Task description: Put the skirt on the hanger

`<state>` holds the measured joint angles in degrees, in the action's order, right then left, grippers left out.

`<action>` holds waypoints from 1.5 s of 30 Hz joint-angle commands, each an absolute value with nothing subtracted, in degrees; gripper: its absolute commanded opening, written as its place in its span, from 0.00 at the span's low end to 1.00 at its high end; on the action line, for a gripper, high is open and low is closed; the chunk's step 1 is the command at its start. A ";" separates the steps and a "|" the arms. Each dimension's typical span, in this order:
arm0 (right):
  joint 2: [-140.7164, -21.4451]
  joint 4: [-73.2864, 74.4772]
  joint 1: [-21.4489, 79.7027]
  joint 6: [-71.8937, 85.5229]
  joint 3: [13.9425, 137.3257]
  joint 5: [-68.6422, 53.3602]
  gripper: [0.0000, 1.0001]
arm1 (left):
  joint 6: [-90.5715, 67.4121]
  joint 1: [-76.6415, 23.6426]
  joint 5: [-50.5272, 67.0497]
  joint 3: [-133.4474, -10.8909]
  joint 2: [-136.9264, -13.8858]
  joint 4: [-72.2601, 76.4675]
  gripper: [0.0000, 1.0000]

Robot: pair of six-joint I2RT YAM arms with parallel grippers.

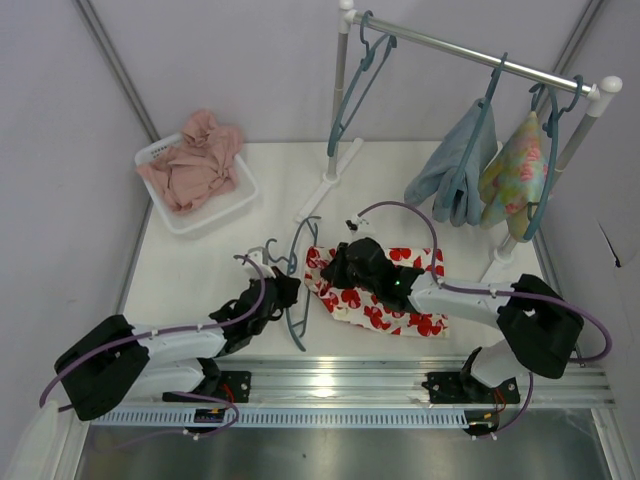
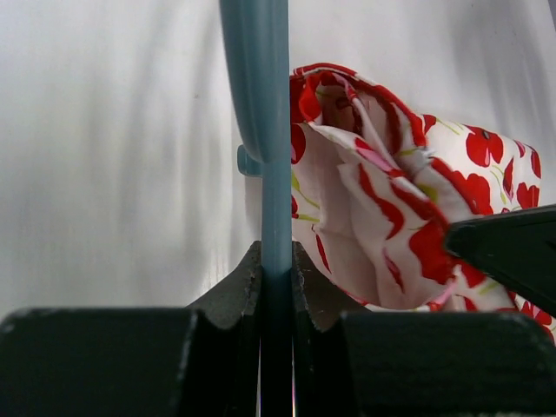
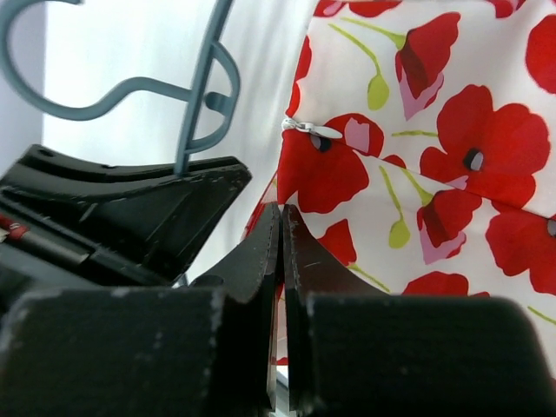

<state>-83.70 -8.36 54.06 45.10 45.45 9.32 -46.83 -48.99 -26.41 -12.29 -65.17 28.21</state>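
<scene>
Top external view, left to right. White slatted plastic basket [image 1: 152,156] is sitting at the rear left of the table [image 1: 200,275], holding one crumpled dusty-pink cloth [image 1: 195,165], soft and bunched.

Left gripper [image 1: 283,292] is clamping the hanger [image 1: 293,322]. In the left wrist view a slim, smooth teal bar is running straight up between the two black fingers, which are pressing it from both sides. The hanger is held tilted just above the white tabletop, its hook pointing left and its curved shoulder just beside the skirt's left edge.

Skirt [image 1: 375,312] is lying at centre front of the table: thin white fabric, bold red flowers with dark centres. Its left edge is standing up in loose folds.

Right gripper [image 1: 333,274] is pinching that raised edge. In the right wrist view the fingers are pressing together, a sliver of red showing between them.

Metal rail [image 1: 450,48] at the rear right is carrying spare teal hangers, a pale blue garment [image 1: 455,170] and a pale green floral one [image 1: 515,175].
</scene>
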 commanded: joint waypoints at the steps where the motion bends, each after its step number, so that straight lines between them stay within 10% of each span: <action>1: -87.35 -13.45 54.49 43.86 48.86 7.91 0.00 | -49.57 -49.48 -27.51 -11.25 -63.63 30.76 0.00; 19: -95.45 -15.65 55.72 42.54 52.48 4.39 0.02 | -50.01 -49.66 -27.86 -9.93 -62.14 30.23 0.00; 27: -92.82 -10.46 55.64 41.13 51.24 2.73 0.57 | -49.75 -49.66 -27.77 -8.97 -60.21 29.53 0.00; 32: -87.99 -7.74 55.46 40.78 52.38 4.22 0.65 | -49.75 -49.66 -27.86 -8.70 -59.06 28.39 0.00; 45: -89.73 -9.93 56.60 39.99 48.95 1.85 0.00 | -48.34 -49.57 -27.60 -8.96 -57.48 26.98 0.00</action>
<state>-87.99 -6.72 55.57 40.21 49.41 4.16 -48.99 -49.12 -26.81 -9.08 -58.83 25.50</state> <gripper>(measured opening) 0.023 0.171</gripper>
